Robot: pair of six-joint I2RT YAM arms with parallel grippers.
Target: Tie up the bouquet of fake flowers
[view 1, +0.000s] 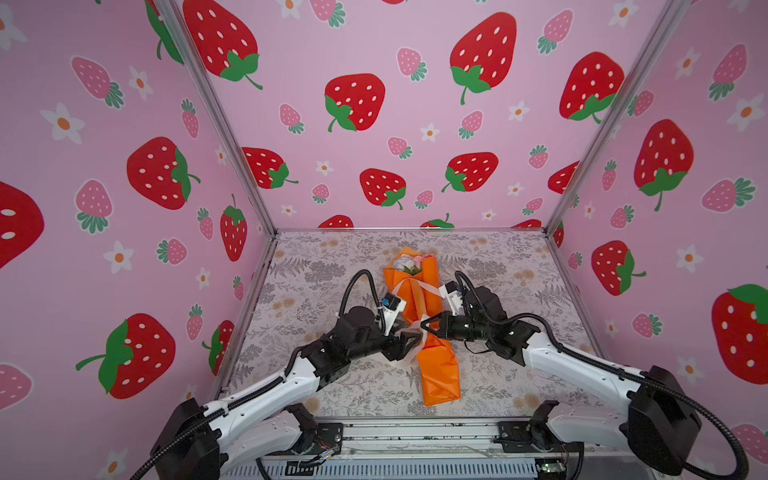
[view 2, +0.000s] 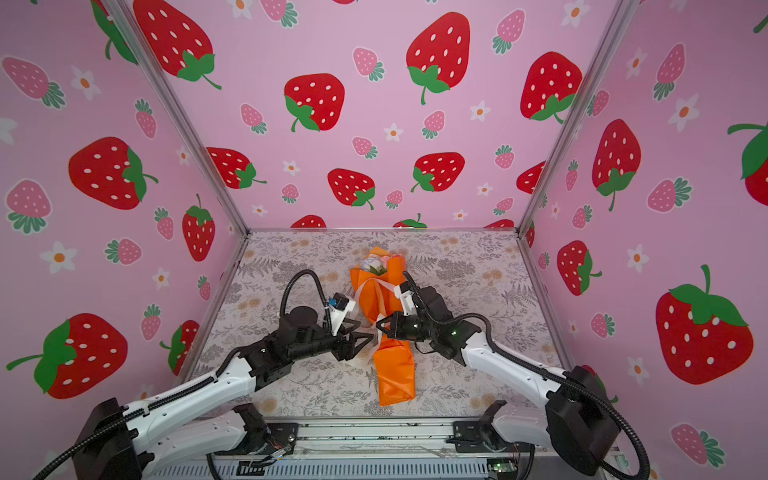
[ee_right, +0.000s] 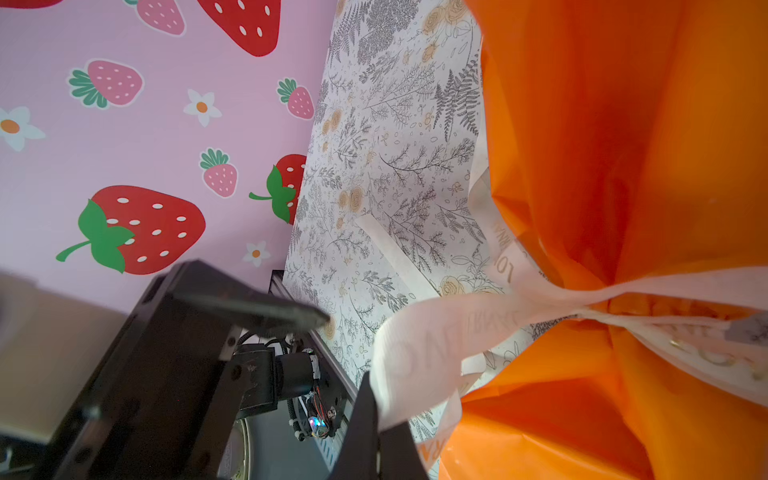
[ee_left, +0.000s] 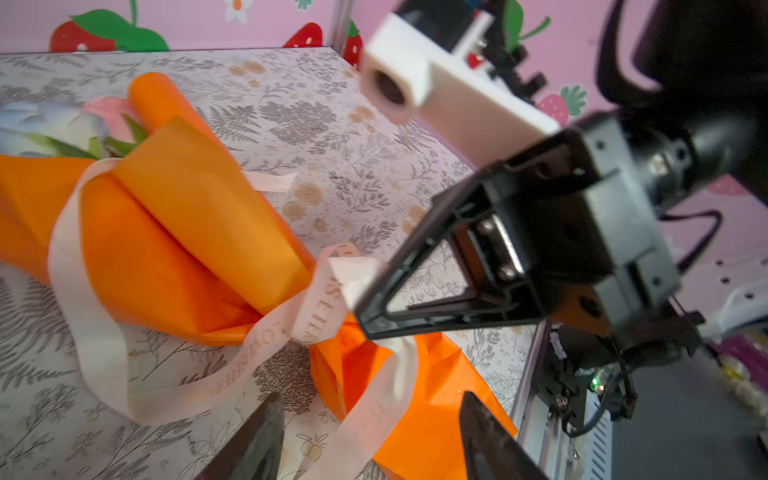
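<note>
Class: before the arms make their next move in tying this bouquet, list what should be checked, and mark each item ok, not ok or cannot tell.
1. Right gripper shut on the end of the ribbon: ok.
2. Left gripper open, holding nothing: ok.
3. Ribbon wrapped round the narrow waist of the bouquet: ok.
4. Knot finished: cannot tell.
5. Bouquet lying flat on the table, flowers tucked in its open end: ok.

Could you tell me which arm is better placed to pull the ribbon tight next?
Probably the right: the right gripper is shut on the ribbon beside the bouquet, while the left gripper stands open.
</note>
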